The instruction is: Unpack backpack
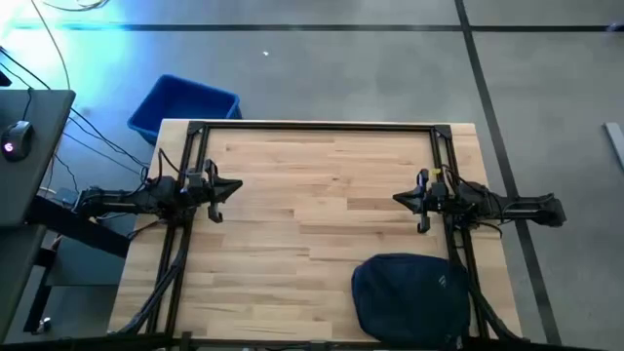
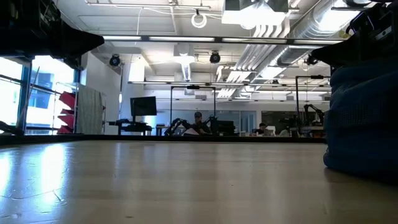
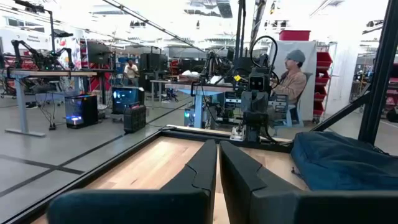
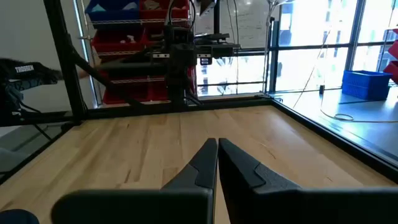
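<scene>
Both arms were held level above the desk (image 1: 312,205), reaching inward from its left and right edges and facing each other across the bare middle. The left gripper (image 1: 232,187) was clenched, its fingers (image 3: 205,168) pressed together on nothing. The right gripper (image 1: 402,199) was likewise clenched and empty. The backpack (image 1: 414,297) lay at the desk's near edge toward the right corner, apparently zipped, below the right arm and apart from it. A blue bin (image 1: 185,105) stood on the floor beyond the far left corner.
</scene>
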